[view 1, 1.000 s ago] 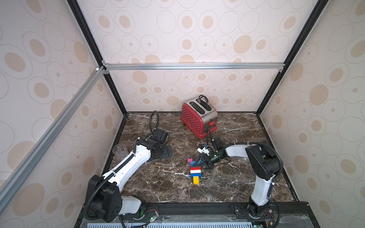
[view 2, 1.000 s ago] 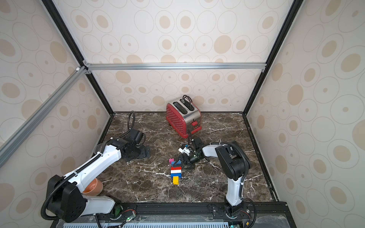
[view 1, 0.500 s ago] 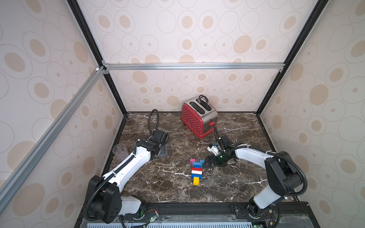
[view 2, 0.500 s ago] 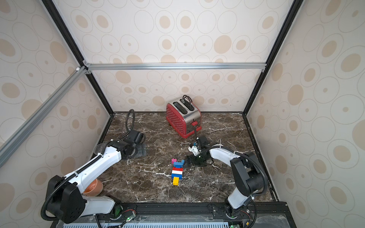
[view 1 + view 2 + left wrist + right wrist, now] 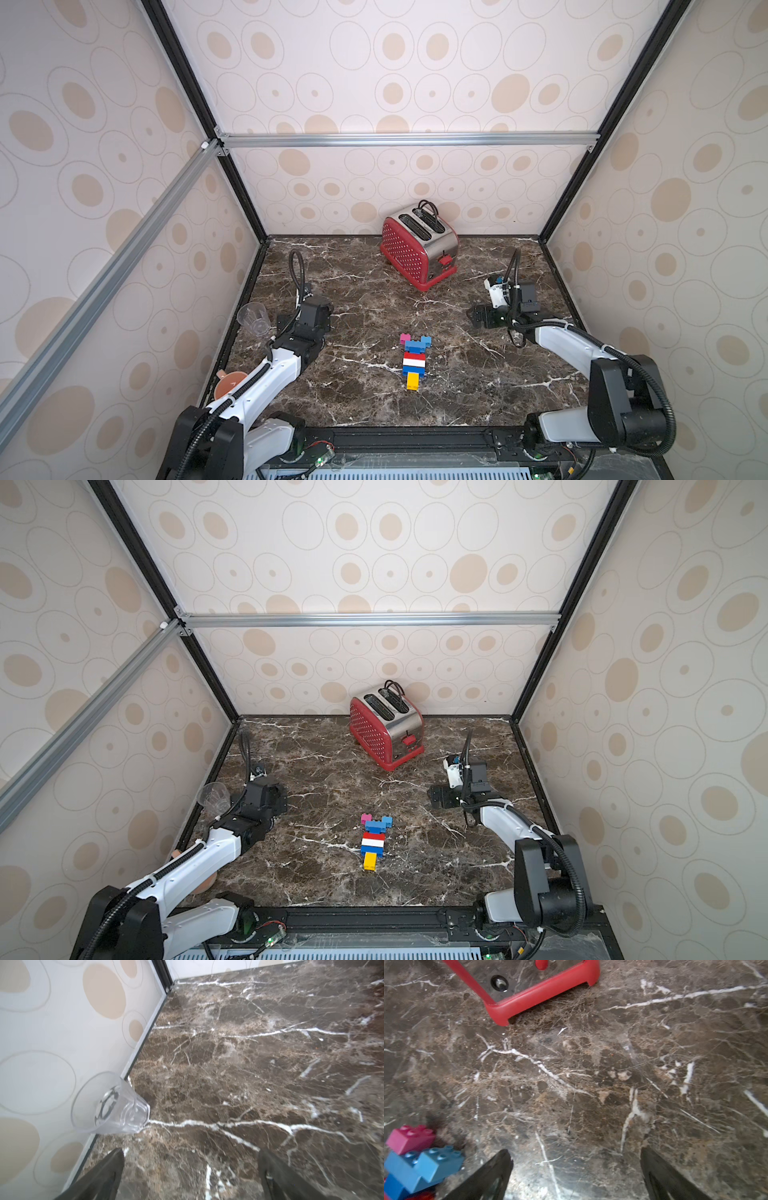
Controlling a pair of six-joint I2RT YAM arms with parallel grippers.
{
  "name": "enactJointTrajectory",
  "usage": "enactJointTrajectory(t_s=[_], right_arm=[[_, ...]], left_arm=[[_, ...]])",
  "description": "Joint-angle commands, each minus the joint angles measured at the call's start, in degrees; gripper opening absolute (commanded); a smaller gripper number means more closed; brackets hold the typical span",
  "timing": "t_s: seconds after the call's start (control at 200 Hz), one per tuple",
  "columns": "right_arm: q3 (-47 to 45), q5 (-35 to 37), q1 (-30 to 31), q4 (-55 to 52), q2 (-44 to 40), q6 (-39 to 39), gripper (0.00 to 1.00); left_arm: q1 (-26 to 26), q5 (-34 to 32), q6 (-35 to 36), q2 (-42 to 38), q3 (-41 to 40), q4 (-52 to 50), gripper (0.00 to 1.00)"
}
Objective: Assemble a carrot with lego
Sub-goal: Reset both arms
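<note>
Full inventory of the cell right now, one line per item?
carrot: one; joined yellow, blue, white, red, blue and pink bricks; lying flat, mid-table toward the front
toaster: one; red and silver; back centre
cup: one; clear; leaning at the left wall
vessel: one; orange-brown; left edge, partly hidden by the arm
table: one; dark marble
left tool: one; black; open, empty, near the cup
right tool: one; black; open, empty, right of the carrot

A red toaster (image 5: 419, 249) is standing toward the back of the marbled tabletop (image 5: 365, 299) — a clear cup (image 5: 253, 318) is leaning against the side wall (image 5: 124, 249), an orange-brown vessel (image 5: 230, 379) sitting nearer the front.
</note>
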Motion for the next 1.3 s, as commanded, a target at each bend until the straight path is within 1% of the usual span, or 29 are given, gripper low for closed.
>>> enactJointTrajectory(t_s=[0.0,0.12,0.185,0.235,0.285,0.331,0.381,0.411,0.441,0.496,0.576,0.656,0.676,0.706,0.741,0.766,0.821,0.911,0.957,1.002,1.082,1.177,1.237,1.297], right_arm=[[-3.92,1.32,-1.71,15.44,1.01,-3.53,1.00],[-9.64,0.52,-2.05,28.56,1.95,-4.41,1.00],[-11.91,0.32,-2.04,32.02,0.24,-5.91,1.00],[-14.64,1.50,-2.16,37.95,-0.15,-5.81,1.00],[-15.94,0.58,-2.77,41.00,0.10,-5.71,1.00],[-17.31,-0.28,-2.91,43.73,1.18,-6.02,1.00],[-19.07,-0.36,-3.02,48.91,2.89,-6.01,0.99],[-19.88,-0.23,-3.05,51.93,3.86,-5.50,0.99],[-19.78,-0.15,-3.17,52.30,4.05,-5.38,0.99],[-19.01,-0.05,-3.22,48.49,2.86,-5.70,0.99],[-19.11,0.26,-3.28,50.16,3.72,-5.41,0.99],[-18.57,1.29,-3.30,48.89,4.39,-5.09,0.99],[-18.68,0.42,-3.39,49.83,5.48,-5.47,0.99],[-19.61,-0.04,-3.55,54.80,7.74,-4.80,0.99],[-20.18,-0.20,-4.20,58.76,9.39,-3.70,0.99],[-20.09,-0.08,-4.23,57.32,8.96,-3.96,0.99],[-19.00,-0.33,-4.23,50.93,6.48,-4.91,0.99],[-20.15,-0.61,-4.23,56.98,8.48,-4.39,0.99],[-19.87,-0.59,-4.23,55.02,7.86,-4.52,0.99],[-19.15,-0.60,-4.23,51.77,6.76,-4.78,0.99],[-19.65,-0.49,-4.23,54.70,7.83,-4.44,0.99],[-19.04,-0.49,-4.23,51.74,6.89,-4.72,0.99],[-19.35,-0.55,-4.23,53.67,7.54,-4.61,0.99],[-19.19,-0.59,-4.23,52.77,7.30,-4.65,0.99]], left_arm=[[1.17,-1.71,10.22,1.01,-2.91,15.97,0.99],[3.56,1.20,11.97,3.19,-8.37,27.46,0.99],[4.83,2.22,11.32,5.25,-10.36,34.08,0.99],[5.45,3.62,11.37,7.61,-10.72,38.06,0.99],[5.68,4.18,12.04,10.48,-10.77,42.41,0.99],[5.84,3.77,13.44,13.41,-10.16,46.18,0.99],[6.07,3.81,15.54,16.27,-8.87,47.72,0.99],[6.72,4.33,15.99,17.99,-8.91,50.30,0.99],[7.80,5.12,15.09,19.52,-8.77,51.21,0.99],[9.65,7.17,13.43,21.18,-9.32,53.74,0.99],[11.63,9.92,11.46,20.59,-8.13,49.65,0.99],[12.71,11.45,10.58,21.21,-8.06,50.13,0.99],[13.17,12.60,10.36,21.29,-8.20,50.11,0.99],[13.68,13.65,9.95,21.95,-8.77,51.51,0.99],[13.79,14.11,10.58,24.28,-9.50,55.75,0.99],[13.79,14.38,10.94,25.49,-9.46,57.67,0.99],[13.79,14.24,10.25,24.06,-8.46,52.69,0.99],[13.77,12.92,10.04,24.59,-8.84,54.75,0.99],[13.79,13.06,9.62,24.21,-7.91,51.80,0.99],[13.79,12.87,9.91,24.06,-8.87,53.59,0.99],[13.79,12.94,9.84,24.07,-8.53,52.95,0.99],[13.79,13.03,9.79,24.30,-8.16,52.54,0.99],[13.83,13.20,9.75,24.53,-7.68,51.98,0.99],[14.94,15.42,9.13,24.53,-6.73,50.10,0.99]])
